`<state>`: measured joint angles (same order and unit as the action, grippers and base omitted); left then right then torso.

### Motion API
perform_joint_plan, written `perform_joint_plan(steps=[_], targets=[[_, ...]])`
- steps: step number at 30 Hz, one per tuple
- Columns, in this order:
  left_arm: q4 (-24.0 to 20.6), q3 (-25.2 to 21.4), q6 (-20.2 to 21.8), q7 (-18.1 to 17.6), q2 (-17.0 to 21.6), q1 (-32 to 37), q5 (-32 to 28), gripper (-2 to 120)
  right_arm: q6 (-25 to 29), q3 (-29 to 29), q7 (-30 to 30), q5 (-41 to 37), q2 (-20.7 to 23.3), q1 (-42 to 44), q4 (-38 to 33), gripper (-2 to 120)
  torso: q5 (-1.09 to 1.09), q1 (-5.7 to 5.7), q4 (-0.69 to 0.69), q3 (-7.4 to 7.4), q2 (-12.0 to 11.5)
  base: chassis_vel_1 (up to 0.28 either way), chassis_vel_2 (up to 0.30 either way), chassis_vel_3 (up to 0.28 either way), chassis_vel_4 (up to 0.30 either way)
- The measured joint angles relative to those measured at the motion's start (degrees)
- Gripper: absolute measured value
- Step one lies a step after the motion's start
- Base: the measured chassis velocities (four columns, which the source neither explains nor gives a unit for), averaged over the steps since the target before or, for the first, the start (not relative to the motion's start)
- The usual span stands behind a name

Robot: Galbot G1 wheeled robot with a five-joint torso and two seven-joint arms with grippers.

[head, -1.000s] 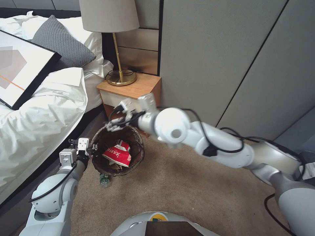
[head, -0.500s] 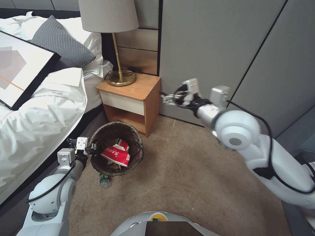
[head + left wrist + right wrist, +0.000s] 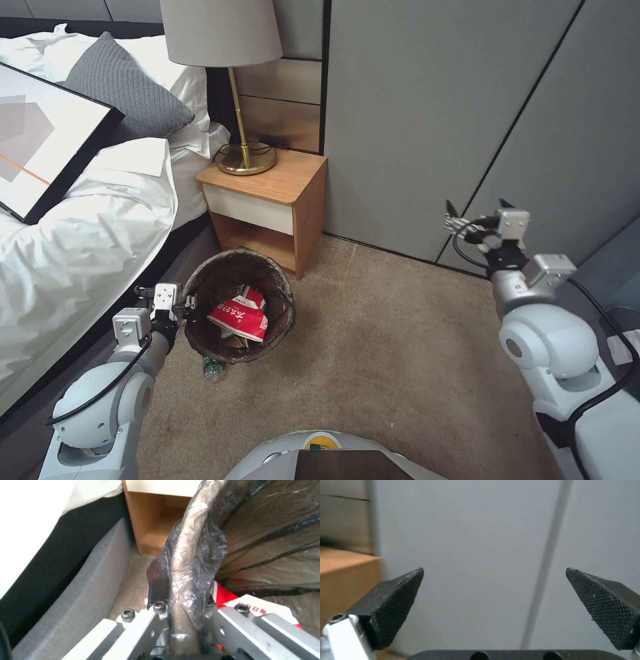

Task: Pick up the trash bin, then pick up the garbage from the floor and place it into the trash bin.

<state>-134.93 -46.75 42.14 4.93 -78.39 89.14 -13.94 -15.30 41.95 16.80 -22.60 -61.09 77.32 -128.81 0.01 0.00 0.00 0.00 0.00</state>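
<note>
Dark-lined trash bin [image 3: 239, 305], red-and-white wrapper [image 3: 240, 320] inside, rim in left claw [image 3: 181, 308].

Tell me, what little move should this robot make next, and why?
Probably keep drawing the right gripper back to the right, away from the small plastic bottle lying on the carpet beside the trash bin. That gripper hangs open and empty near the grey wall panel, while the left gripper is clamped on the bin's bag-lined rim, and a red-and-white wrapper already lies inside.
</note>
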Motion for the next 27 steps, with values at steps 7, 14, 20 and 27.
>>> perform_joint_plan(steps=[7, 14, 20, 27], targets=[[-0.6, 0.0, 0.0, -1.2, -0.1, 0.3, -1.8, 0, 9.1, 3.7, -0.1, 11.5, -9.4, 4.4, 2.6, 100, -0.02, 0.0, -0.01, 0.0, 0.0, 0.0, 0.0, 0.0, 0.0], [-2.0, -0.1, 0.0, -1.7, -0.8, 1.5, -2.0, 0, 14.6, 6.2, 0.1, 15.6, -14.8, 9.2, 0.3, 100, -0.02, 0.0, 0.0, 0.0, 0.0, 0.0, 0.0, 0.0, 0.0], [-2.7, 0.1, 0.0, -1.8, -1.4, 2.1, -1.8, 0, 18.7, 6.7, -0.6, 18.4, -19.5, 15.2, -1.1, 100, -0.02, 0.0, -0.02, 0.0, 0.0, 0.0, 0.0, 0.0, 0.0], [-3.0, 0.2, 0.0, -2.1, -1.6, 2.5, -2.1, 0, 20.5, 7.0, -1.3, 19.0, -21.1, 17.2, -0.4, 100, -0.01, 0.0, 0.0, 0.0, 0.0, 0.0, 0.0, 0.0, 0.0]])
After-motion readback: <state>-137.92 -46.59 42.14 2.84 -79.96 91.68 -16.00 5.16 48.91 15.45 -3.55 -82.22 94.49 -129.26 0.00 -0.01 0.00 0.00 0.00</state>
